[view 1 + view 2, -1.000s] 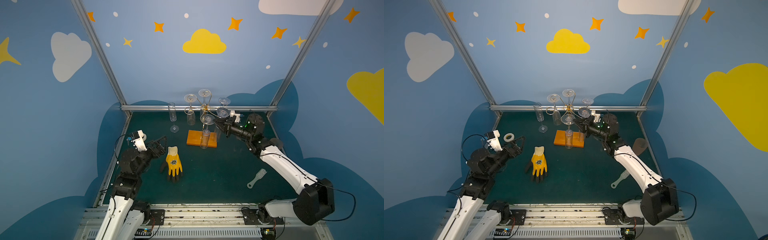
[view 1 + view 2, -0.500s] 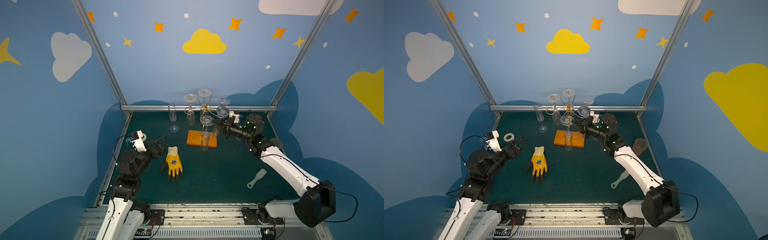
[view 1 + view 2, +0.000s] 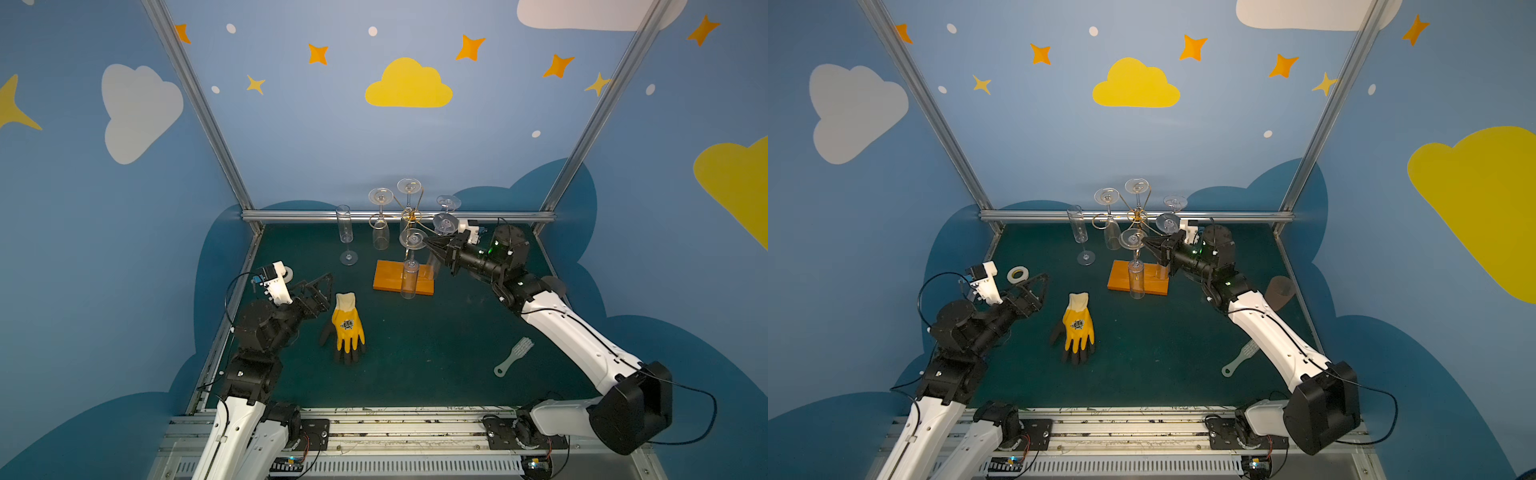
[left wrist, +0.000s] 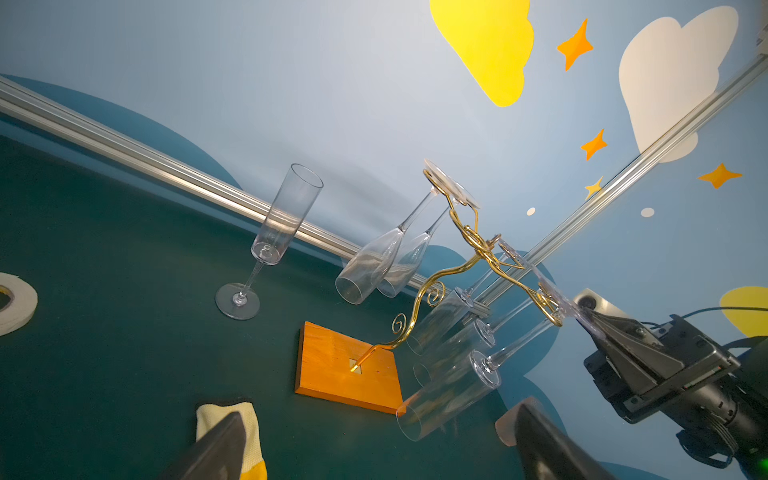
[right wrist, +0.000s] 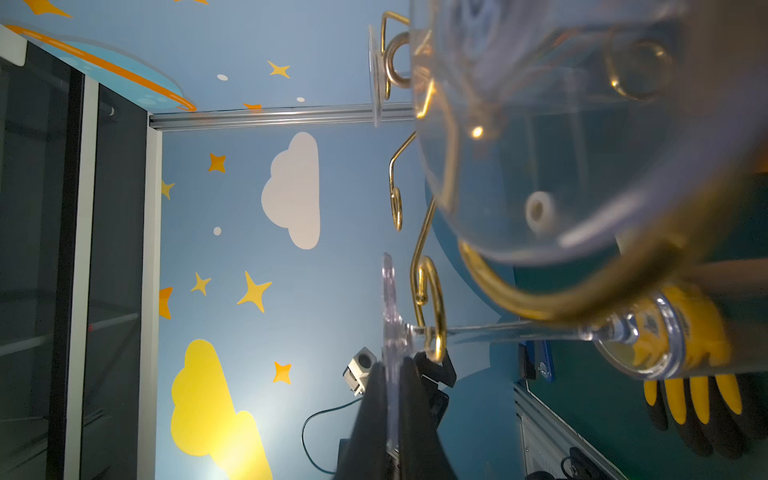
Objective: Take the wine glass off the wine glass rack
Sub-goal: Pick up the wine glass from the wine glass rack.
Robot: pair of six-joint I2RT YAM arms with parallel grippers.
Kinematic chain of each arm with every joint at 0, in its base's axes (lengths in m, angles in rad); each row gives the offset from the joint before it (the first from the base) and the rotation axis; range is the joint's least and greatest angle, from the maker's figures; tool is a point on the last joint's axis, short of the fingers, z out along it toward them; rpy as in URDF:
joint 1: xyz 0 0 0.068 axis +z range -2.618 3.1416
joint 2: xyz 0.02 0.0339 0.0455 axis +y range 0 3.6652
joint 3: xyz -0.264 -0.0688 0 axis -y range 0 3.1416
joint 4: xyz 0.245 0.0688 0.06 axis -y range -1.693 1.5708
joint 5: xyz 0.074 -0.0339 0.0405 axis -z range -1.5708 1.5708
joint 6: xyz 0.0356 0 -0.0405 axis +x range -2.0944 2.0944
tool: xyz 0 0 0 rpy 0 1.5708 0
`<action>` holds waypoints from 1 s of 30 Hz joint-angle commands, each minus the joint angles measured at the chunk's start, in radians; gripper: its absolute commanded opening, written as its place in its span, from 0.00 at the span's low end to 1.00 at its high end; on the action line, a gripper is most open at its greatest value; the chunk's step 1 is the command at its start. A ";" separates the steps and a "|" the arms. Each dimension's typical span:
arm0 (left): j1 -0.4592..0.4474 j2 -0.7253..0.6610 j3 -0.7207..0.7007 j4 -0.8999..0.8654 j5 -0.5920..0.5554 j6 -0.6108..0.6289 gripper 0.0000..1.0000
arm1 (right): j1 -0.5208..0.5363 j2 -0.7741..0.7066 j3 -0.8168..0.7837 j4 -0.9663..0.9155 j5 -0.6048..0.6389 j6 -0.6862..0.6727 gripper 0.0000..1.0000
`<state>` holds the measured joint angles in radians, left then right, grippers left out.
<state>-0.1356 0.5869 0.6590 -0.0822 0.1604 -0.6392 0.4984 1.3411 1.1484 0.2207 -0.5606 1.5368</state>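
wine glass (image 3: 408,284) pinched at its foot

it hung upside down from the front arm of the wine glass rack (image 3: 386,278). the right gripper (image 3: 429,241) was clamped on its foot rim. the left gripper (image 3: 321,286) stood wide, empty, beside a yellow glove (image 3: 348,328).

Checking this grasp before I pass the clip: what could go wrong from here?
The right gripper pinches only the thin foot of the wine glass; it could slip and drop. The stem sits inside a gold loop of the rack, so a skewed pull could drag the rack and shake the neighbouring glasses.
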 commanded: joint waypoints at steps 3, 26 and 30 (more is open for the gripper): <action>0.000 -0.014 -0.001 -0.017 0.001 0.023 0.99 | 0.017 -0.023 0.060 0.031 -0.001 -0.015 0.00; 0.001 -0.026 0.009 -0.035 -0.012 0.053 0.99 | 0.034 0.075 0.129 0.056 0.092 0.012 0.00; 0.000 -0.026 0.007 -0.037 -0.013 0.057 0.99 | 0.021 0.078 0.126 0.071 0.101 0.022 0.00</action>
<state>-0.1356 0.5674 0.6590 -0.1158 0.1566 -0.6025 0.5293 1.4208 1.2457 0.2340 -0.4808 1.5494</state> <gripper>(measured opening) 0.992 0.058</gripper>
